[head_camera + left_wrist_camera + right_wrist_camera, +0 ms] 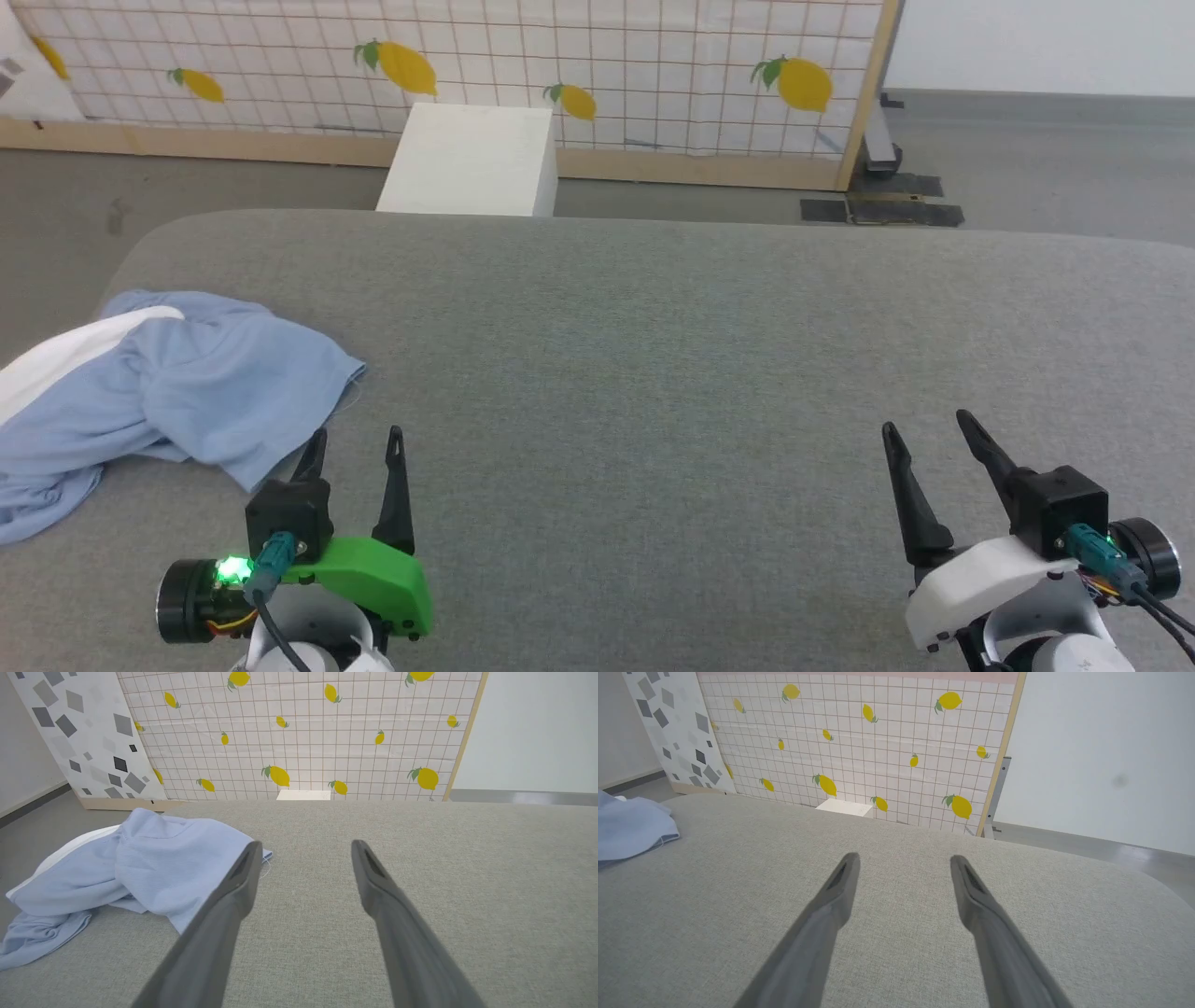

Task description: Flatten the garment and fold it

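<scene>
Garment [187, 383], light blue knit, lies crumpled in a heap at the far-left part of the grey fabric-covered desk [653, 355], w/ a white part showing along its left-rear side and its left end reaching the desk edge; not flat, not folded. Left tool [358, 433] is raised at the front-left of the desk, jaws wide apart, nothing between them. Its outer finger is just beside the garment's near-right corner, and can't tell if it touches the cloth. In the left wrist view the left tool [306, 843] points over bare desk, w/ the garment [154, 868] bunched to the left of the fingers. Right tool [924, 420] is at the front-right, well apart from the garment, jaws also wide and holding nothing. In the right wrist view the right tool [904, 856] is over bare grey fabric, w/ a bit of the garment [630, 828] at the far left edge. Behind the desk: a white box [471, 159] on the floor, and a gridded panel w/ lemon print [607, 56] in a wood frame.
</scene>
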